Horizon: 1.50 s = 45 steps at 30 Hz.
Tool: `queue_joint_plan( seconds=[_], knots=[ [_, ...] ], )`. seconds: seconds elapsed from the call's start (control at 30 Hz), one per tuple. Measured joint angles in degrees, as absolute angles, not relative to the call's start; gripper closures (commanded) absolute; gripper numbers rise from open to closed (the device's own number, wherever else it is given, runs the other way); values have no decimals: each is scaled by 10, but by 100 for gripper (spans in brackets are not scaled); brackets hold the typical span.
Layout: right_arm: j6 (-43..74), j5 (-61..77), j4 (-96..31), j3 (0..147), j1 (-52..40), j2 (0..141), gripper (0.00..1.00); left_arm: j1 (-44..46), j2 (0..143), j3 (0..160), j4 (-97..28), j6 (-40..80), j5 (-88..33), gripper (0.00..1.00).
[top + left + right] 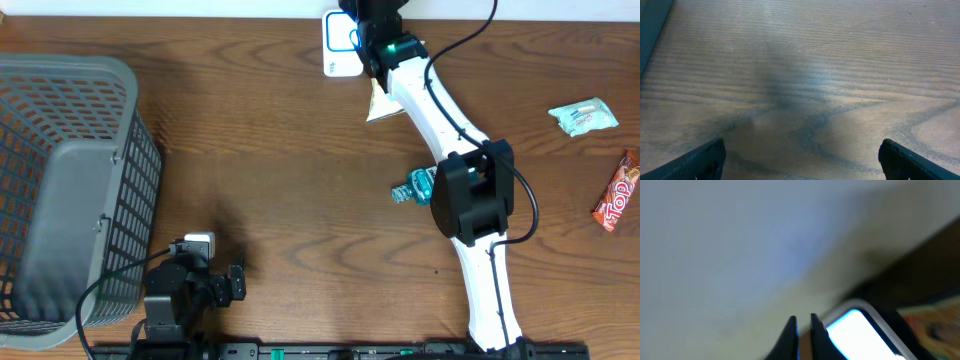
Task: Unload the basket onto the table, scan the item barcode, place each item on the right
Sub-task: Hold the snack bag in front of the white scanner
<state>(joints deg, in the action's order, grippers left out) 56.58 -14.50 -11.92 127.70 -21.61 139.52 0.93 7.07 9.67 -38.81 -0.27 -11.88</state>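
Right arm (428, 103): white tubular links, black joint housings, black cable (527, 205) alongside, green light (392, 47) at the end farthest from the base rail (330, 351). Left arm (180, 295), at the rail: black, one white block (199, 241). Left claw (800, 157), right claw (801, 330): black tapered fingers.

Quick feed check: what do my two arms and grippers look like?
The right arm has white links, black joint housings, a black cable looping off it and a green light near the wrist. The left arm is mostly black with a white block on top. The left gripper has broad dark fingertips; the right gripper has thin dark ones.
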Motion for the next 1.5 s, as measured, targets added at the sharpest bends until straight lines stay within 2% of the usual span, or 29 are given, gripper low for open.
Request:
queue_joint_plan(
  seconds=[0.17, 0.33, 0.57, 0.93, 1.07, 1.4, 1.5],
  knots=[
    [471, -48, -230, 1278, -205, 1387, 51, 9, 71, 97, -388, -3, -119, 2],
    [354, -29, -337, 1279, -198, 1383, 34, 9, 71, 97, -388, -3, -119, 2],
    [258, -99, -358, 1267, -223, 1382, 27, 9, 71, 97, -388, -3, -119, 2],
    [229, -206, -370, 1188, -232, 1380, 23, 9, 71, 97, -388, -3, -119, 2],
    [205, -245, -350, 1180, -226, 1380, 19, 9, 71, 97, -388, -3, -119, 2],
    [175, -240, -304, 1111, -203, 1378, 13, 9, 71, 97, -388, -3, -119, 2],
    [174, -222, -289, 1091, -192, 1378, 15, 9, 71, 97, -388, -3, -119, 2]
  ],
)
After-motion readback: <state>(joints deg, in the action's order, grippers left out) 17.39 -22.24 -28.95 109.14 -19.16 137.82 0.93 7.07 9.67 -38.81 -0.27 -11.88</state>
